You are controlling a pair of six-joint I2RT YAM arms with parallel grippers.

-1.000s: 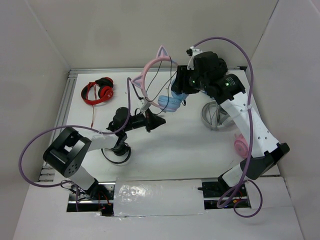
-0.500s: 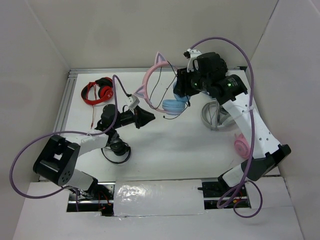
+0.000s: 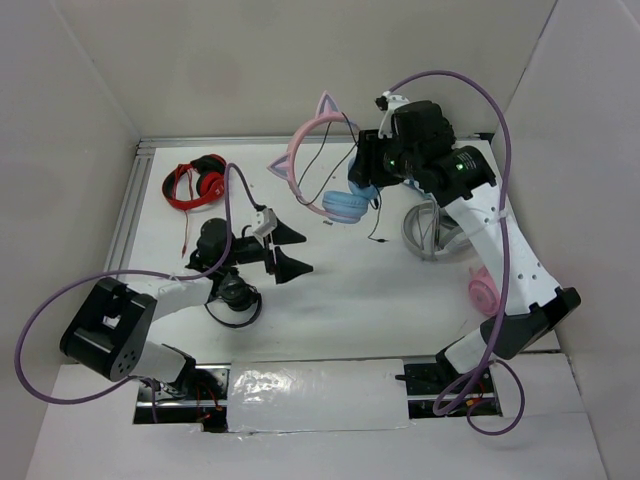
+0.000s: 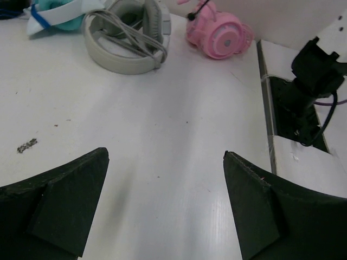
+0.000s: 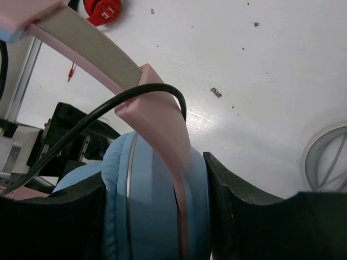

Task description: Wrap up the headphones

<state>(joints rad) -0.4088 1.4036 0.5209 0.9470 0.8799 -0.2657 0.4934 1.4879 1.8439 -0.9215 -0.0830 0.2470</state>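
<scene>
Headphones [image 3: 343, 208]: pink cat-ear headband, light-blue cups together, black cable dangling, held aloft.

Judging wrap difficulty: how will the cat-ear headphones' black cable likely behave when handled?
Probably floppy: the cable droops in loose loops off the lifted headphones. Likely light and thin, so it may slip or uncoil unless kept taut.
</scene>
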